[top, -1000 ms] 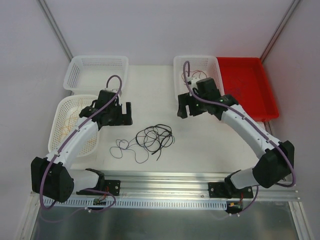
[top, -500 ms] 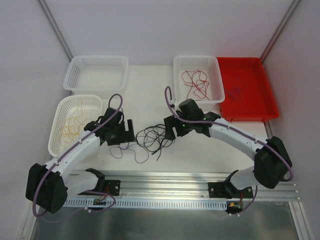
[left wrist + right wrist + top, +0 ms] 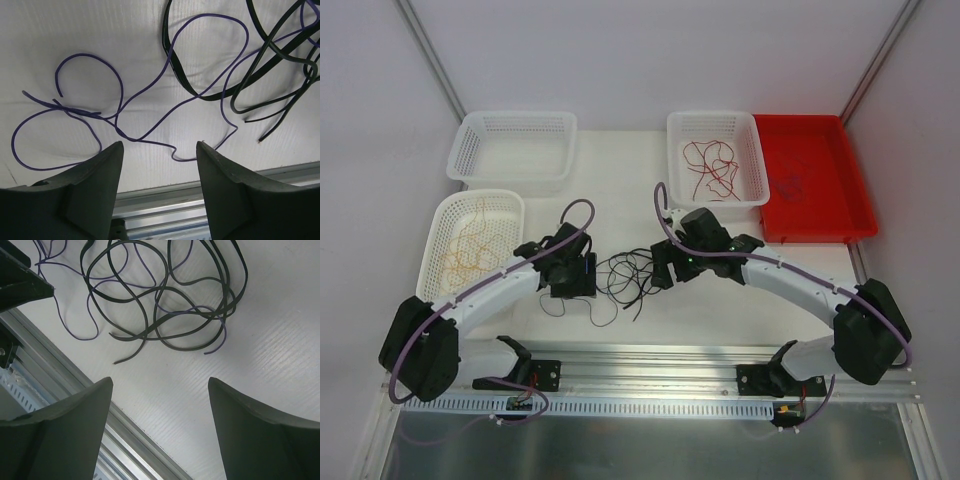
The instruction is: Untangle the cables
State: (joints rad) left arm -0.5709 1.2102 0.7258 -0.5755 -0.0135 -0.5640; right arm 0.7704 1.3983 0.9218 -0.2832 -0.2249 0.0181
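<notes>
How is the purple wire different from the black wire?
The purple wire is thinner; the black wire looks thicker and flatter. The purple wire sprawls in wide, loose loops; the black wire is bunched in a tighter pile. Both lie on the white table, crossing each other, and neither is held.

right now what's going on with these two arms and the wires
Two robot arms are working on a black and purple tangle of cables on the table. The left gripper and right gripper both hang open over it, holding nothing. Red cables already lie in one white basket, yellow ones in another.
</notes>
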